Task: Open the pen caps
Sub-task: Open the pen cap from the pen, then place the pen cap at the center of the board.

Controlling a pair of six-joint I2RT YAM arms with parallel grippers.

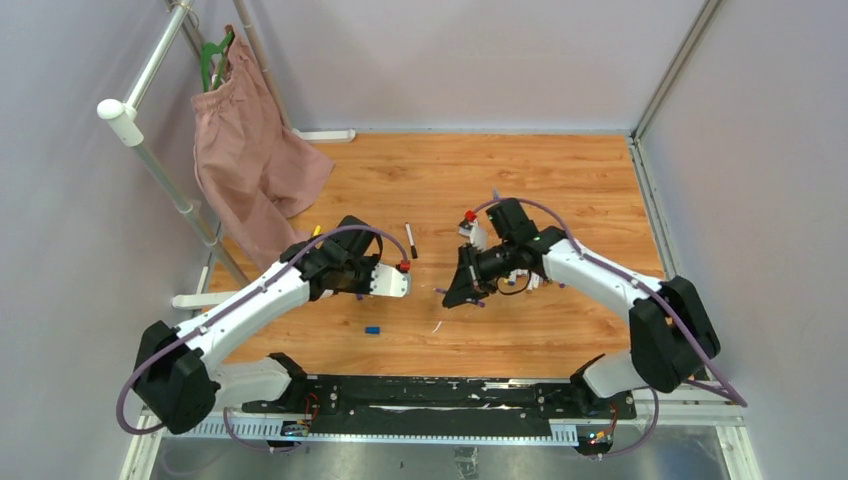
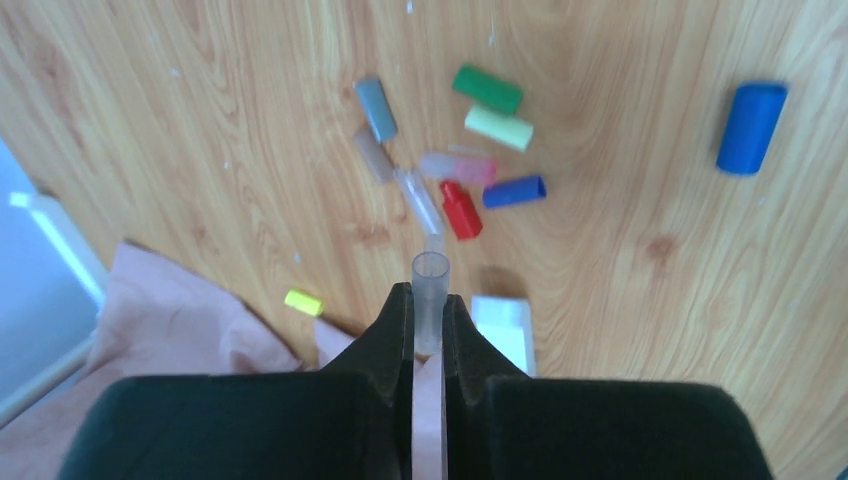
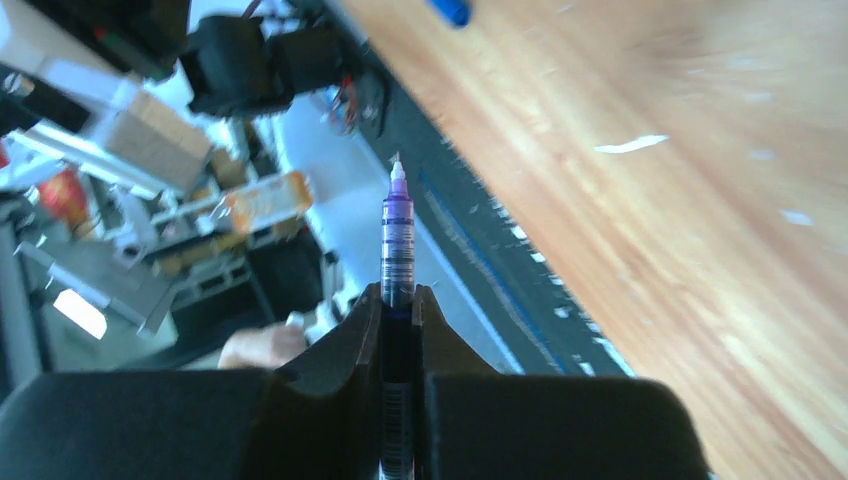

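Observation:
My left gripper (image 2: 428, 295) is shut on a clear, greyish pen cap (image 2: 431, 275), held above the wooden table. Under it lies a cluster of loose caps: green (image 2: 487, 89), pale yellow (image 2: 498, 128), grey (image 2: 376, 109), pink (image 2: 457, 168), red (image 2: 460, 210) and blue (image 2: 514, 191). A bigger blue cap (image 2: 750, 127) lies apart at the right. My right gripper (image 3: 398, 292) is shut on a purple pen (image 3: 397, 230) with its tip bare. In the top view the left gripper (image 1: 318, 252) hides the cluster, and the right gripper (image 1: 458, 292) is mid-table.
A pink cloth (image 1: 250, 160) hangs from a rack at the back left, and its hem (image 2: 170, 320) lies by a yellow cap (image 2: 303, 302). A black pen (image 1: 411, 240) and a blue cap (image 1: 372, 329) lie between the arms. A white block (image 2: 503, 330) sits under the left gripper.

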